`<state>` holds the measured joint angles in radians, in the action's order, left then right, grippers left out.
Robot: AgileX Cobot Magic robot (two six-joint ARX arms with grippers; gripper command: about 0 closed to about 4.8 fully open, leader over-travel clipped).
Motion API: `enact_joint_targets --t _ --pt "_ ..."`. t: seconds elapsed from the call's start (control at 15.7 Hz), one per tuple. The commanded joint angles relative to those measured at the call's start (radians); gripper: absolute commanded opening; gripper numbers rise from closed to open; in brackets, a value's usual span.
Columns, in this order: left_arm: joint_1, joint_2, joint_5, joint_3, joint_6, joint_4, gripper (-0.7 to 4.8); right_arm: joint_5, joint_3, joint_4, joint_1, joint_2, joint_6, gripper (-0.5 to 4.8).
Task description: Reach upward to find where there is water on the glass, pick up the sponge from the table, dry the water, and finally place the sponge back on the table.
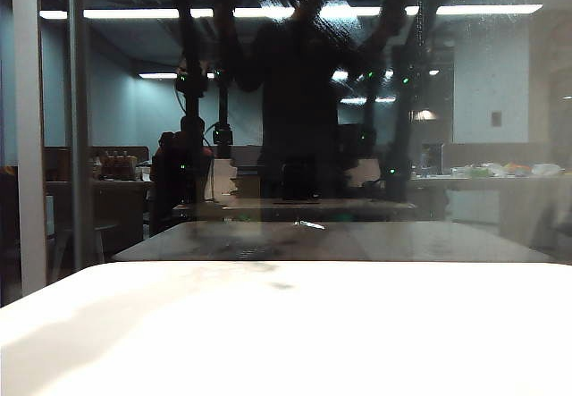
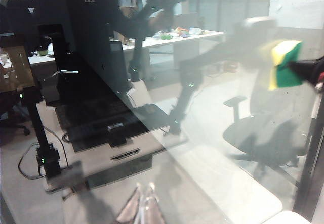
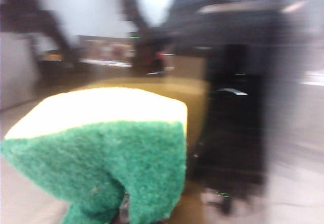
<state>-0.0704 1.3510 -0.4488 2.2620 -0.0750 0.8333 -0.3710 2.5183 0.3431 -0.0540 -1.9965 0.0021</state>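
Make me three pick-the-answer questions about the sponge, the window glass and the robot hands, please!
1. Where is the sponge?
A. lying on the white table
B. in the right gripper, up by the glass
C. on an office chair

2. What colours is the sponge?
A. yellow and green
B. pink and white
C. all blue

3. How is the right gripper?
A. wide open, empty
B. shut on the sponge
C. resting on the table

Answers:
1 B: the left wrist view shows the sponge held at the pane, and the exterior view shows no sponge on the table.
2 A: both wrist views show yellow foam with a green layer.
3 B: the right wrist view shows the sponge pinched in at its base.

The left gripper shows only faintly.
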Motion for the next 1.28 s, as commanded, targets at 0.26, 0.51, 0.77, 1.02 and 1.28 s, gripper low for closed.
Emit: enact_joint_targets --t 0.26,0.51,0.77,1.02,1.28 --pt "0.000 -0.003 0.000 0.005 -0.003 -0.032 -0.05 0.076 -0.002 -0.003 -0.206 0.013 0.024 -0.08" --pt "0.000 -0.002 0.000 0.005 -0.003 -0.046 -0.05 0.035 -0.002 -0.003 -0.301 0.014 0.051 -0.08" --pt "0.000 0.002 0.000 0.005 -0.003 -0.046 -0.05 0.029 -0.002 0.013 -0.324 0.014 0.050 -0.08" --pt "0.000 0.002 0.000 0.005 -0.004 -0.050 -0.05 0.009 -0.003 0.102 -0.296 0.014 0.050 -0.09" --pt "0.001 0.002 0.000 0.005 -0.003 -0.066 -0.05 0.001 -0.003 0.139 -0.266 0.015 0.050 -0.09"
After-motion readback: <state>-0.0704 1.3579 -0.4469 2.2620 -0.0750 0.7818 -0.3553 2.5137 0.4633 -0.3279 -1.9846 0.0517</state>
